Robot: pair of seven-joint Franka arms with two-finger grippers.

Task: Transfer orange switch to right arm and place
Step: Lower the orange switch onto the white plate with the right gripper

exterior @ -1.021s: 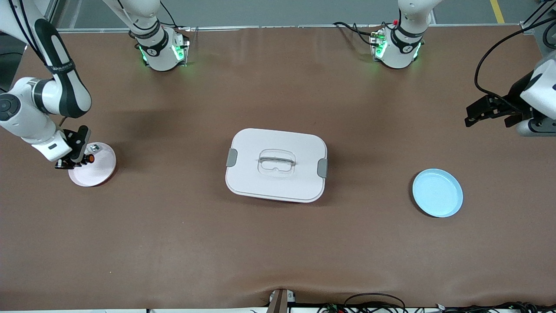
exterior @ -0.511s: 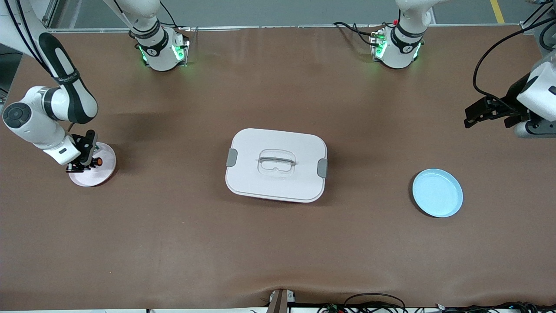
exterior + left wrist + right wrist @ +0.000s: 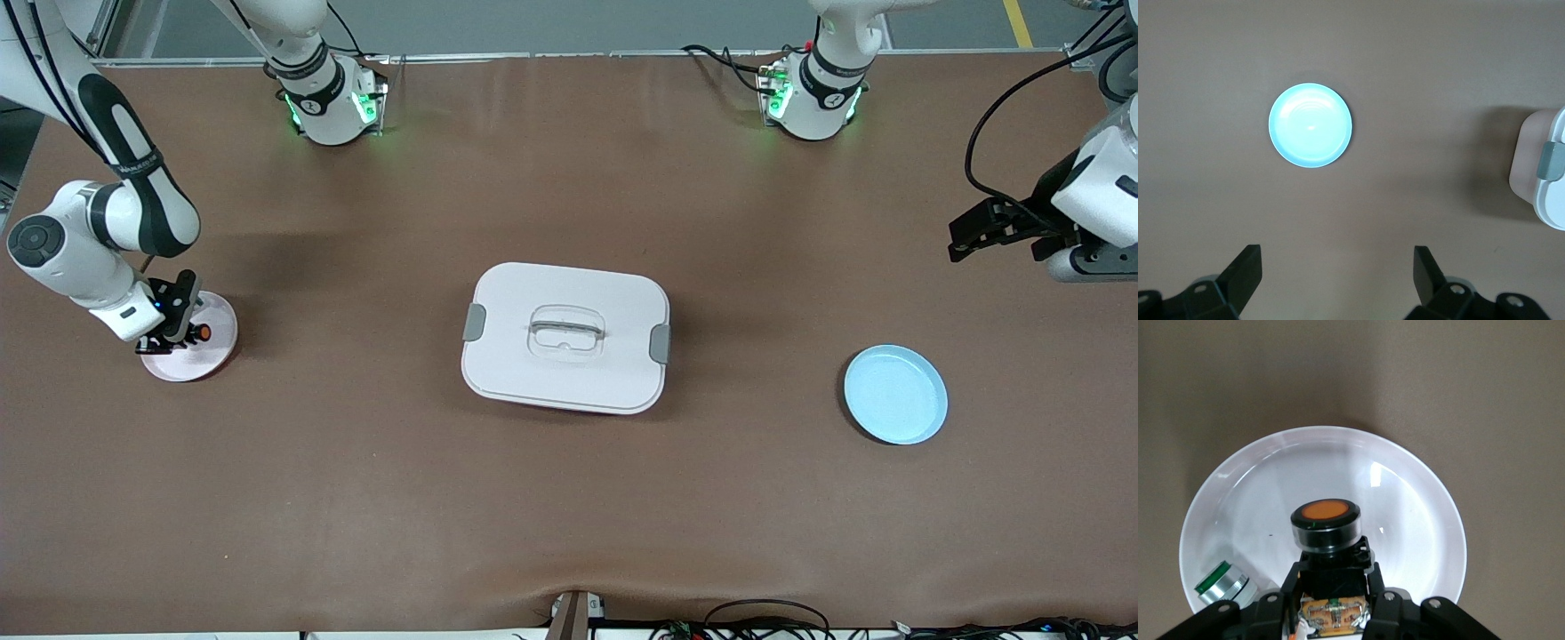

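you can make out a line of small lettering on the dark band of the right arm's forearm in the front view, but it is too small to read; nothing else carries writing you can read.

your right arm comes down from its base along the right arm's end of the table, elbow bent, wrist angled toward the white round plate (image 3: 212, 342) there. the right gripper (image 3: 169, 336) sits low over that plate, and its fingers (image 3: 1288, 587) are clamped together on the black body of the small black push-button orange switch with a round orange face (image 3: 1326, 528). in the right wrist view the switch sticks out just past the fingertips, orange face in plain view, above the middle of the plate; you cannot tell whether it touches the plate. a small silver cylinder with a green ring (image 3: 1223, 585) lies in the plate near its rim, just beside the gripper.

your left arm waits at the left arm's end of the table, with the left gripper (image 3: 982, 233) up in the air over bare brown table surface (image 3: 569, 498), its fingers (image 3: 1245, 270) spread wide apart and holding nothing. the light blue round plate (image 3: 895, 395) lies below it. the white rectangular lidded container with grey clips (image 3: 566, 336) sits mid-table, between the two plates.
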